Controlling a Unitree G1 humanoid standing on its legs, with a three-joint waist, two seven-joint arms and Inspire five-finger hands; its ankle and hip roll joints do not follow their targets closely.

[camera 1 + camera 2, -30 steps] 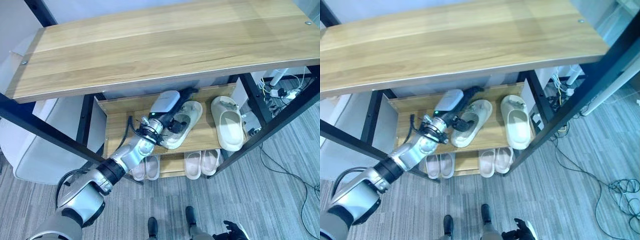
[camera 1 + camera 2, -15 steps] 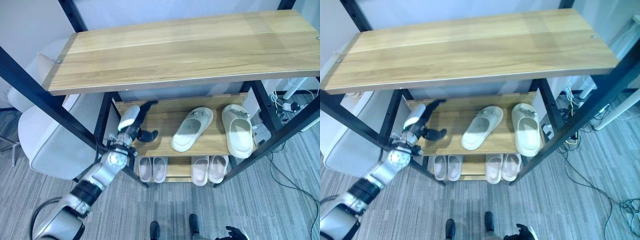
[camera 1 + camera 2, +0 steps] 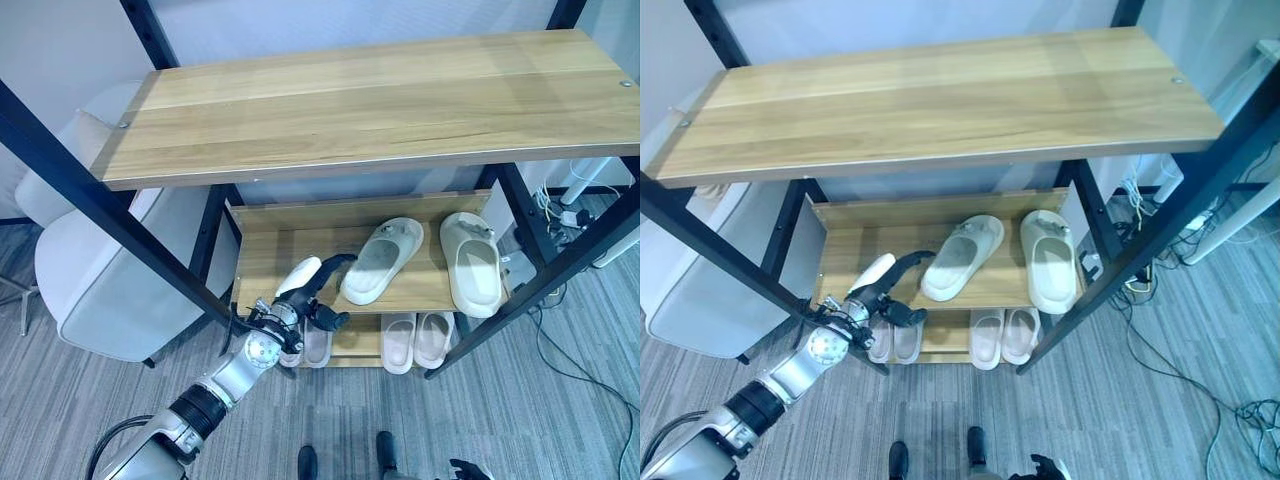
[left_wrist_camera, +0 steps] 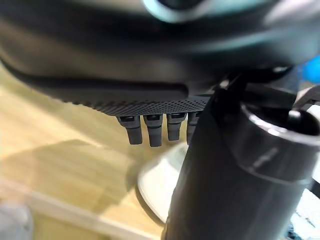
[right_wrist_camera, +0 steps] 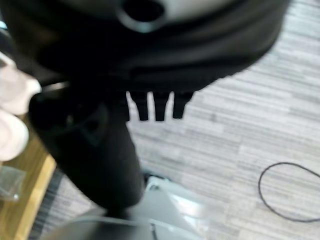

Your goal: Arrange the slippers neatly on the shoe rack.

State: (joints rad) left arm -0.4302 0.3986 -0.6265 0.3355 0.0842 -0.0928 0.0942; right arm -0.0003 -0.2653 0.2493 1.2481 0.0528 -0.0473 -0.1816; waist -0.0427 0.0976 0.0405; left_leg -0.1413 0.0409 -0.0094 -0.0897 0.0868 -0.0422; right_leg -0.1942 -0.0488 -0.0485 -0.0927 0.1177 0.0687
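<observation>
Two cream slippers lie on the rack's middle shelf (image 3: 260,260). One slipper (image 3: 382,260) is turned at an angle, toe toward the back right. The other slipper (image 3: 470,262) lies straight at the shelf's right end. My left hand (image 3: 305,288) hovers at the shelf's front edge, just left of the angled slipper, open, with straight fingers (image 4: 150,131) pointing toward it and nothing held. That slipper's pale end (image 4: 157,185) lies just past them. My right hand (image 3: 466,468) hangs low above the floor, its fingers (image 5: 150,106) relaxed.
The wide wooden top shelf (image 3: 360,100) overhangs the middle one. Two pairs of pale pink slippers (image 3: 308,345) (image 3: 416,340) sit on the bottom shelf. A white chair (image 3: 90,290) stands left of the rack. Cables and a power strip (image 3: 570,215) lie at the right.
The camera has shifted. My left hand came off the angled slipper, swung to the shelf's left side, then moved right and down to the front edge. Both cream slippers stay put.
</observation>
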